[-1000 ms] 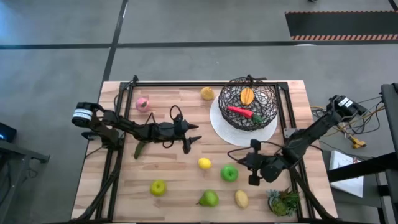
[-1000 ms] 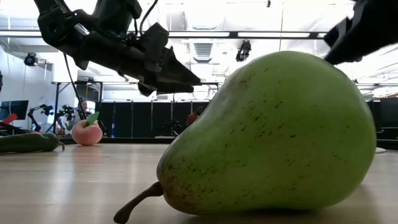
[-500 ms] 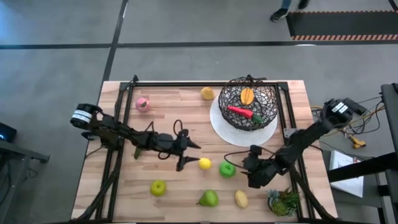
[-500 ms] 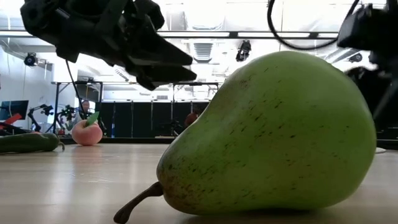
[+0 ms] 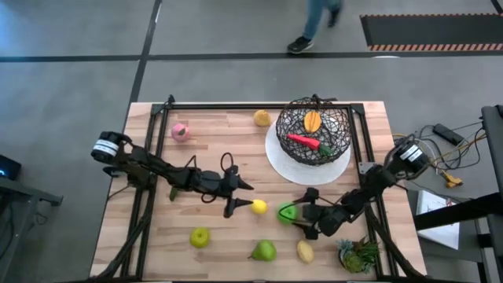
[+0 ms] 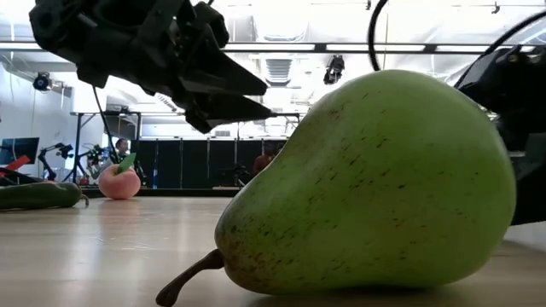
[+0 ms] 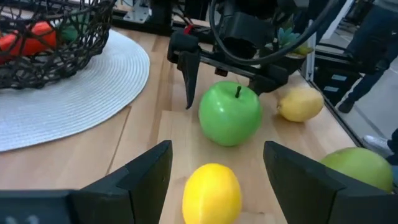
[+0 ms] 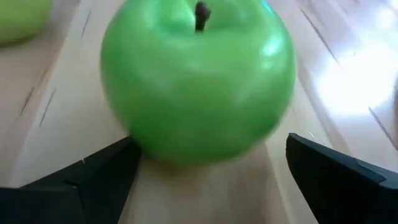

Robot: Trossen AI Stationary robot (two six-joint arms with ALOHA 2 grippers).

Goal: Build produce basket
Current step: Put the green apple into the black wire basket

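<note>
The worktop [image 5: 228, 244] carries everything, and on its far right part a white plate [image 5: 275, 161] holds the basket [image 5: 316, 130]. An orange piece [image 5: 313, 121] and a red carrot [image 5: 302, 142] lie inside it already; the rest of the produce is scattered over the boards.

The left arm reaches across the middle. Its gripper [image 5: 240, 196] has its jaws parted and empty, hanging just beside a lemon [image 5: 258, 207]; the left wrist view shows that lemon [image 7: 211, 194] between the two fingers but not clamped. The right gripper [image 5: 302, 214] lies low at the near right, jaws released wide and framing a green apple [image 5: 286, 212] without pinching it, as the right wrist view shows with the apple [image 8: 198, 81] between the fingers [image 8: 93, 180].

Other fruit is well apart from both: a pear [image 5: 263, 251], a second apple [image 5: 200, 236], another lemon [image 5: 305, 251], a peach [image 5: 181, 131] and a yellow piece [image 5: 262, 119] by the far edge.

The apple looks like a smooth, glossy, hard toy: probably light and stiff, not fragile, but round and slick enough to roll or squirt out of a pinch. Gripping across its widest girth, with the fingers low on either side, seems the safest hold. The wire basket looks light too and could shift on its plate if bumped.
</note>
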